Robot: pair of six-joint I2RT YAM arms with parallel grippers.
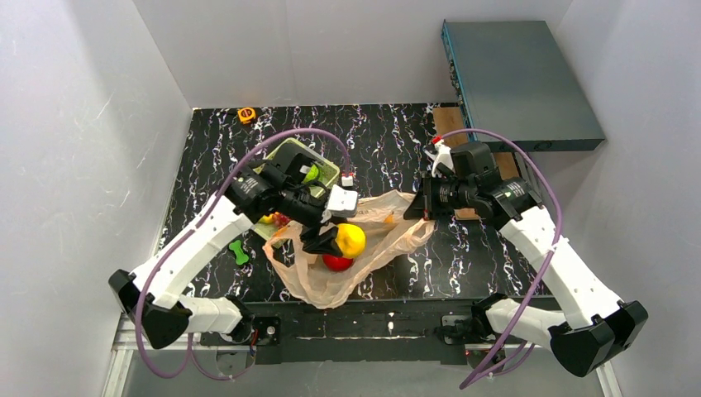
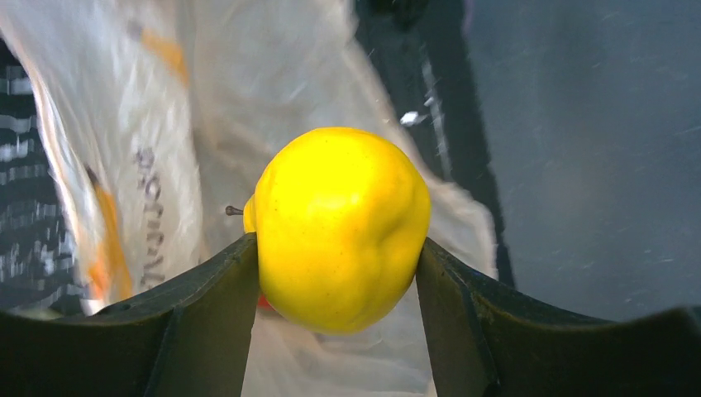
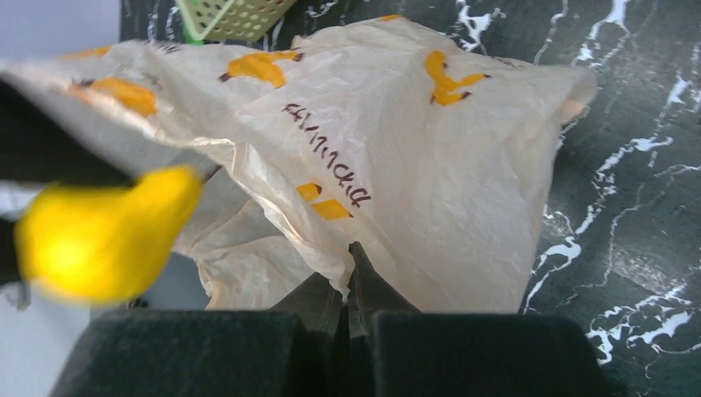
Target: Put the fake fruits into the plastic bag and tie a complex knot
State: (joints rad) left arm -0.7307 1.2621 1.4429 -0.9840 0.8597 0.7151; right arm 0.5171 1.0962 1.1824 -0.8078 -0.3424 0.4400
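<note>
The peach plastic bag [image 1: 380, 236] lies open in the middle of the table. My left gripper [image 1: 335, 240] is shut on a yellow fake fruit [image 1: 351, 240] and holds it over the bag's mouth. The left wrist view shows that yellow fruit [image 2: 339, 227] wedged between both fingers of the gripper [image 2: 337, 246], with the bag [image 2: 223, 99] below. A red apple [image 1: 336, 262] sits inside the bag. My right gripper [image 1: 420, 207] is shut on the bag's right edge; the right wrist view shows the film [image 3: 397, 149] pinched at the gripper's [image 3: 351, 258] tips. No knot is in view.
The light green basket [image 1: 327, 170] stands behind the left arm, with more fruits [image 1: 273, 219] inside it. A green bone toy [image 1: 239, 251] lies at the left, a yellow tape measure [image 1: 246, 115] at the far edge. A grey box [image 1: 521, 83] overhangs the back right.
</note>
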